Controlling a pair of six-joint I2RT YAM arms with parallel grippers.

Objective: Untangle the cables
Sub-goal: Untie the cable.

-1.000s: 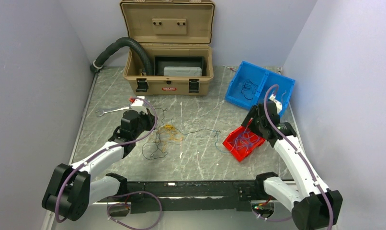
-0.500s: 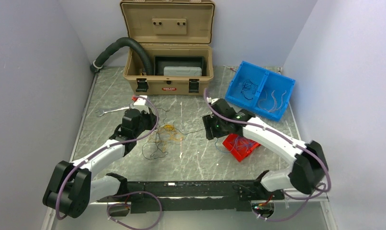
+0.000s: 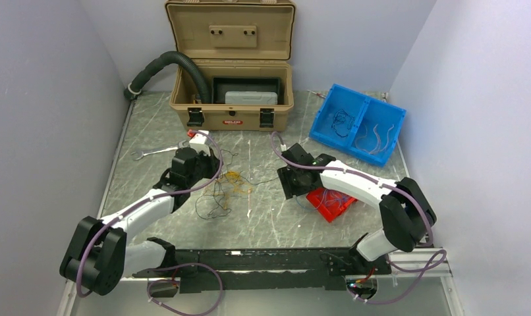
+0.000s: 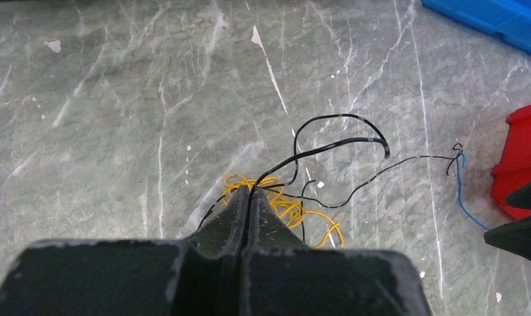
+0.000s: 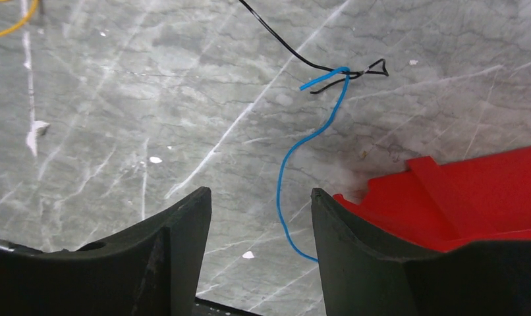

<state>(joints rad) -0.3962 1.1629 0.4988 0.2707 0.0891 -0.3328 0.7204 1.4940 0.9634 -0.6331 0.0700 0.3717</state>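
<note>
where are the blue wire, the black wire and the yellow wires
blue wire (image 5: 280, 191): right wrist view, mid-length bend
black wire (image 4: 342, 116): left wrist view, top of loop
yellow wires (image 4: 294, 210): left wrist view, tangle middle

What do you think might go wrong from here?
The left tool is shut on a black wire that seems hooked to the blue wire; pulling may tighten that knot.
The yellow wires beneath it may get dragged along.
The open right tool, closing on the blue wire, may catch the edge of the red bin.
</note>
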